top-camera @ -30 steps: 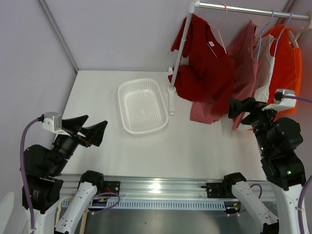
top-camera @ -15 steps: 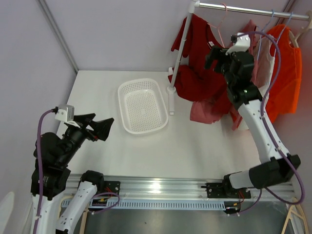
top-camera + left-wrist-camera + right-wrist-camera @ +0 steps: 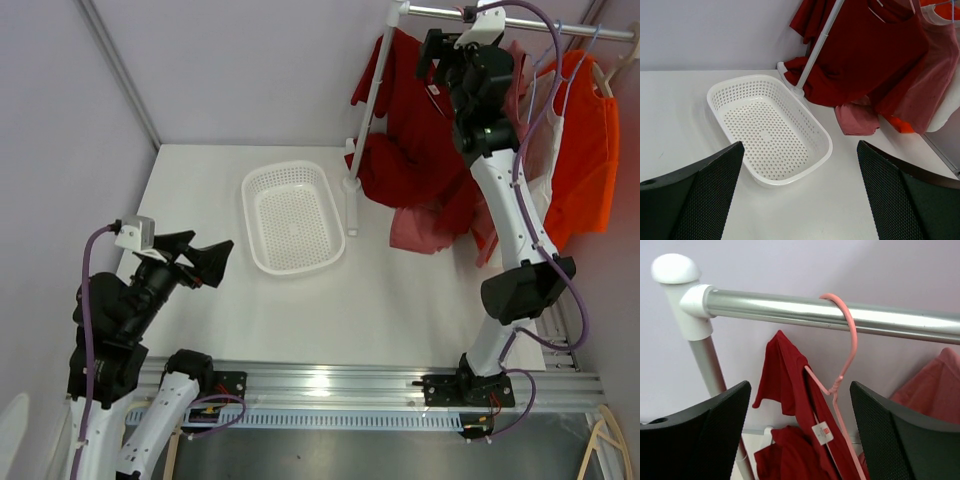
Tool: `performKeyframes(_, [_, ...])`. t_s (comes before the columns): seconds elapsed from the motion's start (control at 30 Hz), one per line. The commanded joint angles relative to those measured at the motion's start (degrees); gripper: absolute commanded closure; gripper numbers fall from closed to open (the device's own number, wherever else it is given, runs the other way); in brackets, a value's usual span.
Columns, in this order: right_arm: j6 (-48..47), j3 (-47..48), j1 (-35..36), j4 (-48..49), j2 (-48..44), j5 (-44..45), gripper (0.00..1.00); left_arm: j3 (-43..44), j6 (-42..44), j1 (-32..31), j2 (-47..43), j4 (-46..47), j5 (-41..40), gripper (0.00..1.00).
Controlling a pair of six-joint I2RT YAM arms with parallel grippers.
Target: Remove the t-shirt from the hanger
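Note:
A dark red t-shirt (image 3: pixel 415 140) hangs on a pink hanger (image 3: pixel 850 340) hooked over the metal rail (image 3: pixel 790 305) near its left end. My right gripper (image 3: pixel 438 52) is raised to the rail, just in front of the hanger's neck. In the right wrist view it (image 3: pixel 800 387) is open, with the hanger's twisted neck and the shirt's collar showing between the fingers, touching nothing. Both shoulders of the t-shirt (image 3: pixel 790 385) sit on the hanger; its hem lies bunched at the rack's foot. My left gripper (image 3: pixel 200 250) is open above the table's left side, holding nothing.
A white perforated basket (image 3: pixel 247 200) lies on the table left of the rack post (image 3: pixel 365 120). More garments hang further right on the rail: a pink one (image 3: pixel 505 100), a white one and an orange one (image 3: pixel 590 130). Pink cloth (image 3: pixel 420 232) rests on the table.
My right arm has swung up from low at the table's right side to the rail by the pink hanger, its fingers narrowing slightly. The left arm sank slightly, then held still.

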Motion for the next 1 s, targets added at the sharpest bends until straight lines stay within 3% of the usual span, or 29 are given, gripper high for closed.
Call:
performKeyframes(0.0, [-2.1,4.7,-1.1,0.3,3.0,0.1,0.16,-0.7,1.5,-0.2,0.0,1.9,-0.6,0.00])
performKeyframes(0.03, [-2.0,5.6,-1.6,0.1,3.8,-0.3,0.22,-0.9,1.6,-0.2,0.0,1.9,-0.6,0.01])
performKeyframes(0.4, [-0.4,15.0,-5.9,-0.3,11.8,-3.4,0.27,-1.4,2.4,-0.2,0.0,2.3,-1.4,0.01])
performKeyframes(0.47, [0.3,16.8,-6.6,-1.0,13.0,-5.9,0.39,-1.8,2.6,-0.2,0.1,2.3,-1.6,0.01])
performKeyframes(0.53, [1.1,16.8,-6.9,-0.7,13.4,-7.1,0.46,-1.9,2.7,-0.2,0.1,2.4,-1.7,0.01])
performKeyframes(0.63, [2.5,16.6,-7.3,-0.1,13.5,-9.1,0.48,-1.9,2.8,-0.2,0.0,2.4,-1.9,0.01])
performKeyframes(0.73, [3.8,16.9,-8.1,0.0,13.6,-11.2,0.62,-1.9,2.9,-0.2,0.0,2.3,-2.2,0.00])
performKeyframes(0.9, [5.3,16.9,-9.7,0.2,13.8,-16.4,0.64,-2.2,2.9,-0.2,0.0,2.4,-2.2,0.01])
performKeyframes(0.97, [6.7,17.2,-10.4,0.3,14.2,-18.0,0.82,-2.2,2.9,-0.2,-0.1,2.1,-2.2,0.01])
